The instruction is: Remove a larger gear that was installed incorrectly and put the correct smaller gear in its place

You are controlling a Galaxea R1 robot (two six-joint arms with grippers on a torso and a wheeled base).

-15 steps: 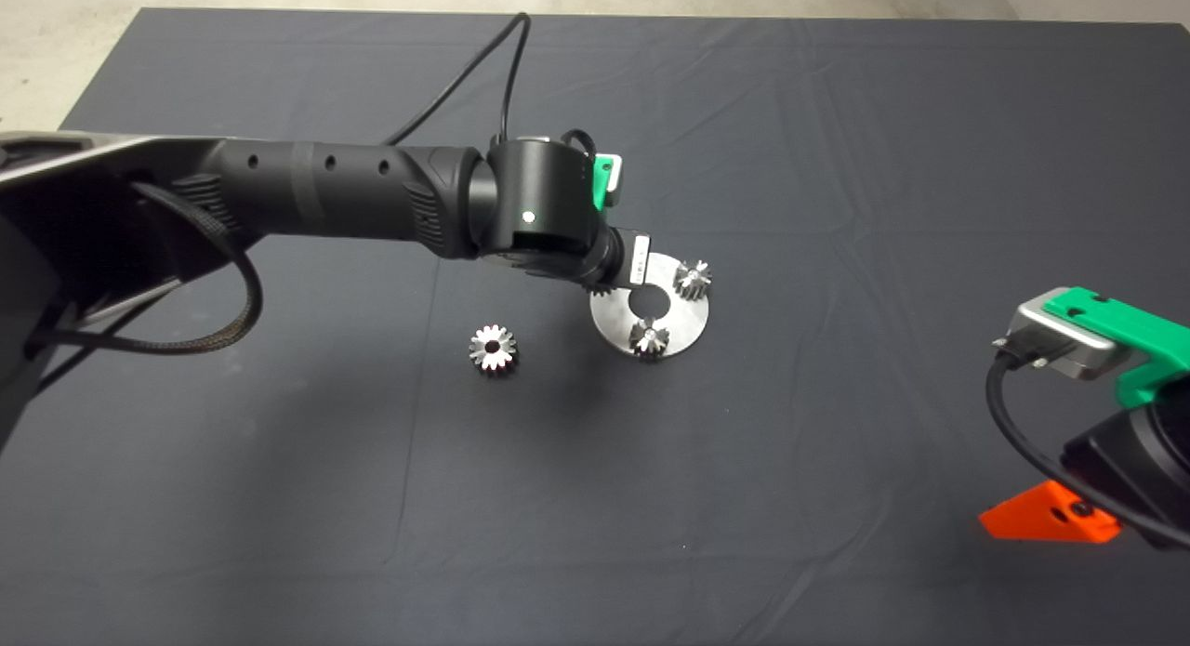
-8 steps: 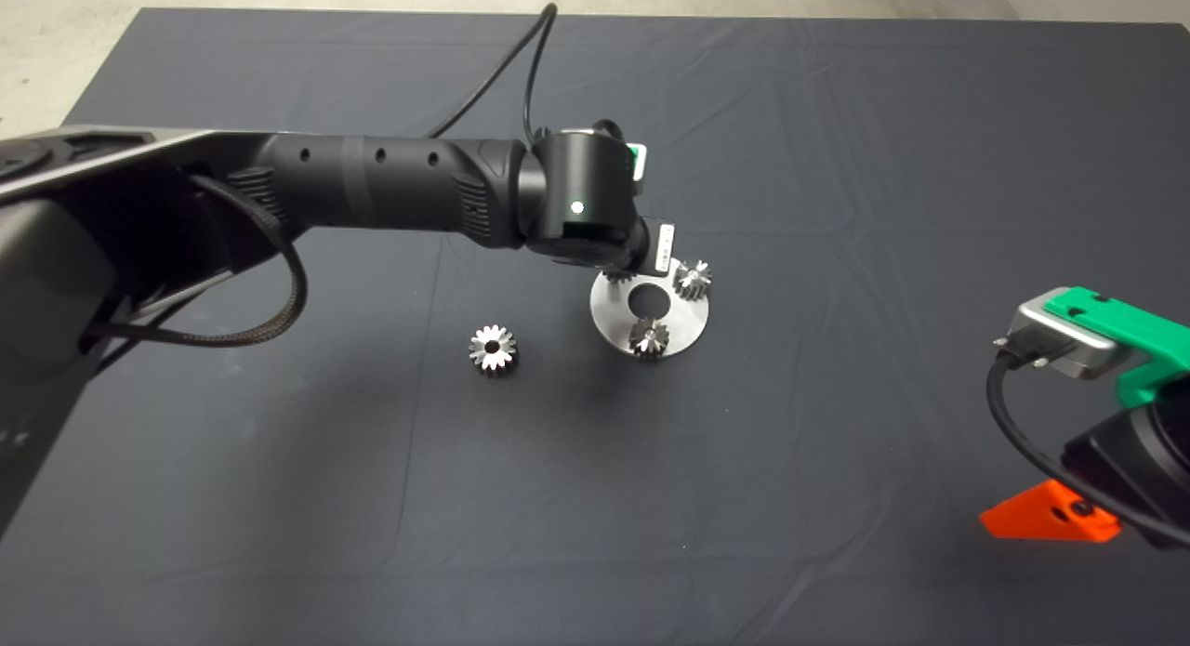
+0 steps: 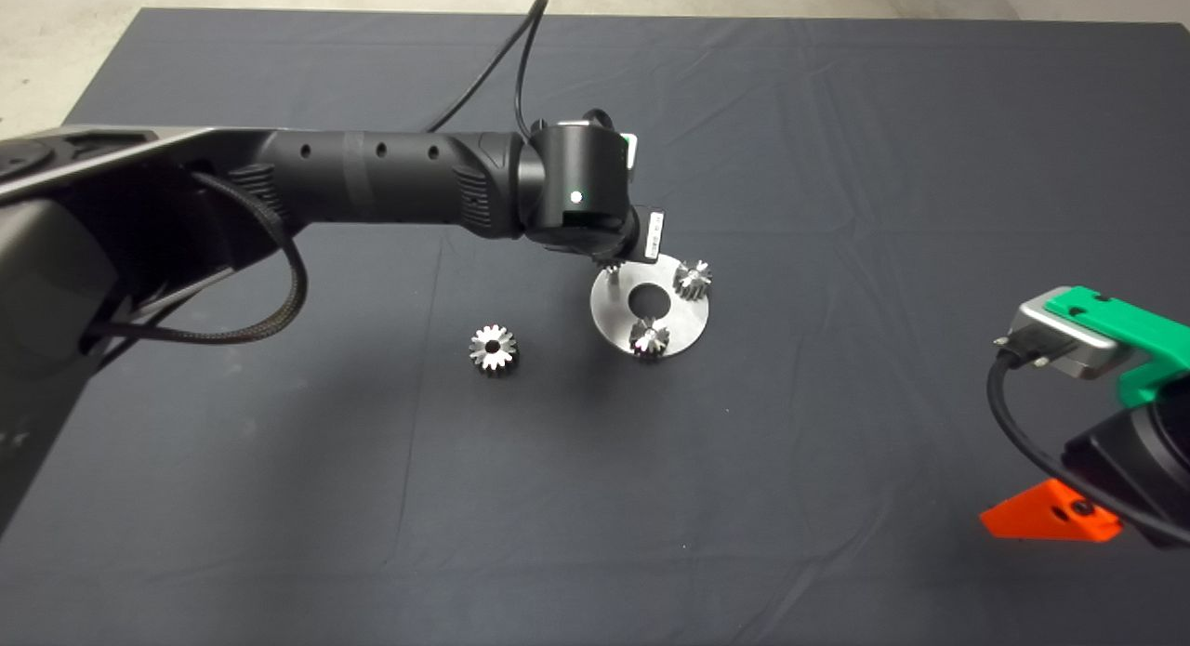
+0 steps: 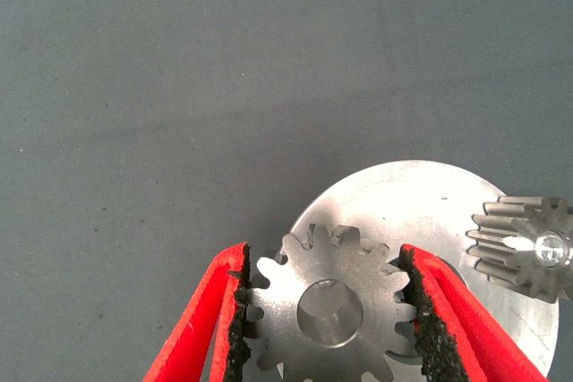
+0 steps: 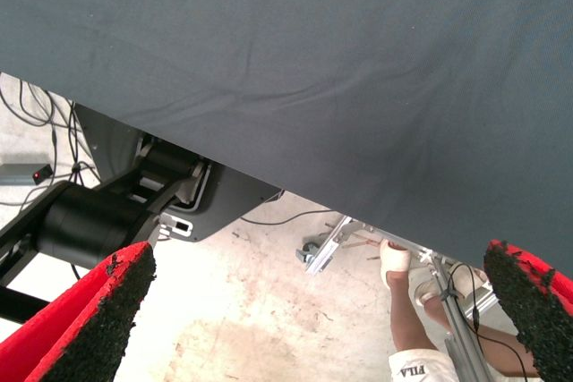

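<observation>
My left gripper (image 4: 324, 261) is shut on the smaller gear (image 4: 329, 310); both black pads press its short teeth. It holds the gear over the far left edge of the round steel plate (image 4: 421, 203). In the head view the left wrist (image 3: 576, 195) covers that spot at the plate's (image 3: 683, 325) far left rim. The larger gear (image 3: 493, 349), shiny and star-like, lies alone on the mat left of the plate. My right gripper (image 3: 1106, 349) waits at the lower right, open and empty.
Two more small gears (image 3: 693, 278) (image 3: 649, 336) stand on the plate; one also shows in the left wrist view (image 4: 528, 248). The right wrist view shows the mat's edge, the floor, a robot base and a person's leg (image 5: 407, 328).
The left arm moved right over the plate's left rim, then drew slightly back and up. The larger gear, the plate and the right arm have not moved.
</observation>
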